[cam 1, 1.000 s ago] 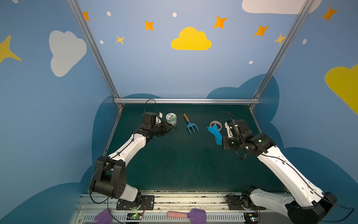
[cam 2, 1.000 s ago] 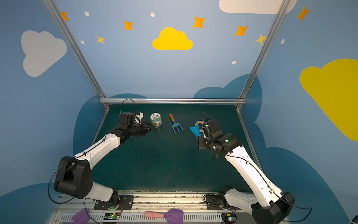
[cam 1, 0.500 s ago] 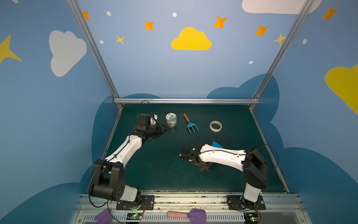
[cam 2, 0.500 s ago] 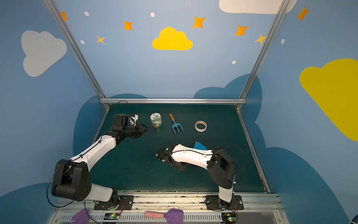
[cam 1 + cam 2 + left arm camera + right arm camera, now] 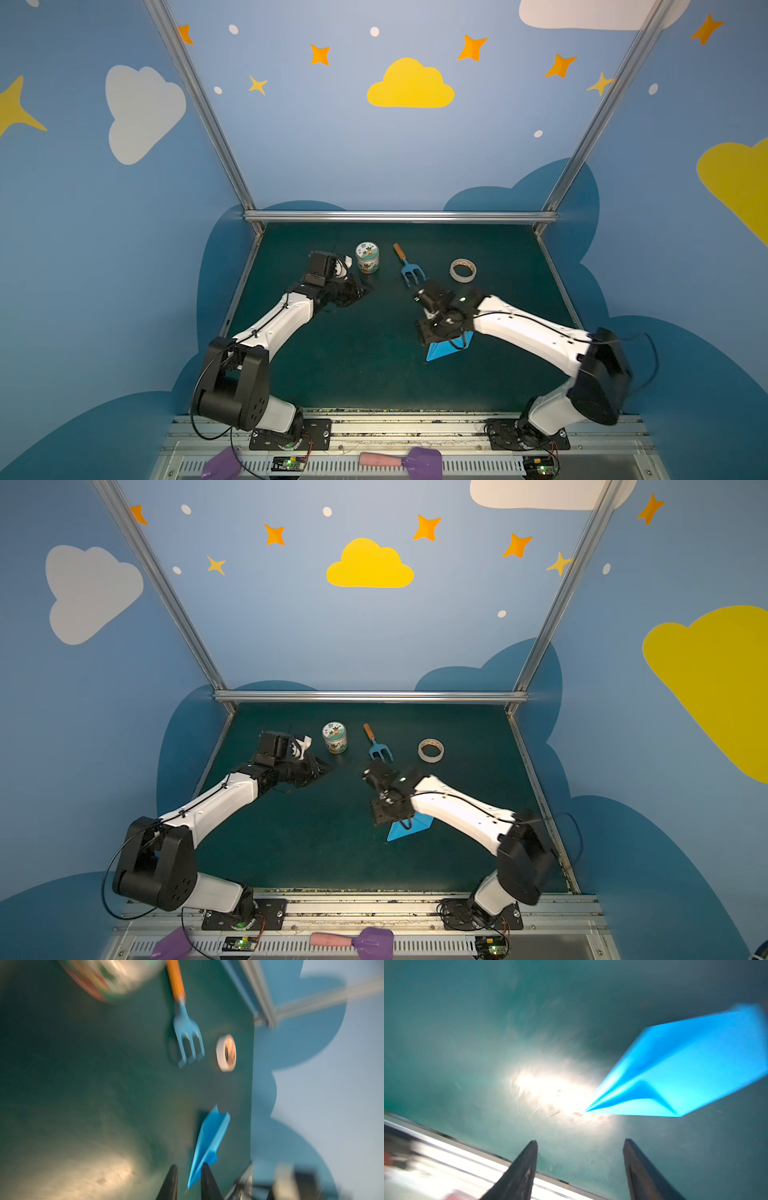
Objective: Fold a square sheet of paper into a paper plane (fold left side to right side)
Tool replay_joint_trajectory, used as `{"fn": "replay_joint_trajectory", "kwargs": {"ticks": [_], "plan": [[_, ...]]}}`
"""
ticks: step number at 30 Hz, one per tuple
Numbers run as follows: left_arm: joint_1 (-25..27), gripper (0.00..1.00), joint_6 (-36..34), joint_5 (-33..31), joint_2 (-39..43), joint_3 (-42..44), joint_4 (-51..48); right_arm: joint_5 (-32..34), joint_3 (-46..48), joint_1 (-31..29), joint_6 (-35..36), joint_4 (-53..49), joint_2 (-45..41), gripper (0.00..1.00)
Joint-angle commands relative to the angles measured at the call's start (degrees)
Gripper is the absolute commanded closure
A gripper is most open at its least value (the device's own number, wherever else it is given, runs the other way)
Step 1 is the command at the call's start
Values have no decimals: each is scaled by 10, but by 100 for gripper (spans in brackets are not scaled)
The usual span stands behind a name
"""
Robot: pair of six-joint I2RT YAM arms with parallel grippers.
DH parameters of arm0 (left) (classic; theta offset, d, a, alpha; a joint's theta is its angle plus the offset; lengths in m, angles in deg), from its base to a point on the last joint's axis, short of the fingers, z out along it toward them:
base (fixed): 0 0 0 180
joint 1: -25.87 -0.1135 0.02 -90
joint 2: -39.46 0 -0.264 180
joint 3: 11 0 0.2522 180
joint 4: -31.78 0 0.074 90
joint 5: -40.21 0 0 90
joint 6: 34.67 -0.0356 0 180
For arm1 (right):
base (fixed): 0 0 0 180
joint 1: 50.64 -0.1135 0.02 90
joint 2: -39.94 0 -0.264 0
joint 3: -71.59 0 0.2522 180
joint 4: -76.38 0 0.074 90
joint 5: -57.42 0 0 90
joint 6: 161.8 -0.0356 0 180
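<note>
Although the dark green table carried several things, only the right arm reached over the one that mattered, while the left arm kept to its own side. The paper plane lay flat on the table directly under the right wrist. In the right wrist view its nose pointed into the space ahead of the right claw, clear of both fingertips. It looked only partly folded, a broad, loosely open sheet with a pointed nose. That claw stood wide apart with nothing between its jaws. The left claw was only narrowly apart and also empty, well apart from the plane, with a small jar near it. Beyond the right claw, toward the back wall, lay the blue fork, and further out to its side the tape roll. A thin black cable loop from the right wrist hung over the paper. The likeliest trouble from here seemed to be that loop or a fingertip brushing the plane as the arm lifted away, since paper this light would skid or flip. A pinch landing on a wing rather than the centre crease could crumple the folds. A careless sweep backward might also knock the fork.
</note>
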State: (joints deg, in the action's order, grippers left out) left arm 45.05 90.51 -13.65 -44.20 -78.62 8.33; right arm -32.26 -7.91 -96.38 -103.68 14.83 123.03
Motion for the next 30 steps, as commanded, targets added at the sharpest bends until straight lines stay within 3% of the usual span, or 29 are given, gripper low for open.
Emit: {"fn": "replay_joint_trajectory", "kwargs": {"ticks": [1,5,11,20,30], "plan": [[85,83,-7,-10,-16,-8,8,-127,82,94,8,57,-55,35],[190,91,4,-15,-79,-44,38,-220,173,247,10,101,-115,35],[282,94,-10,-2,-205,-139,27,-364,296,424,-24,189,-166,35],[297,96,-43,4,-320,-252,-24,-421,363,463,-26,255,-141,36],[275,96,-64,2,-367,-263,-38,-430,390,467,-23,291,-110,36]]}}
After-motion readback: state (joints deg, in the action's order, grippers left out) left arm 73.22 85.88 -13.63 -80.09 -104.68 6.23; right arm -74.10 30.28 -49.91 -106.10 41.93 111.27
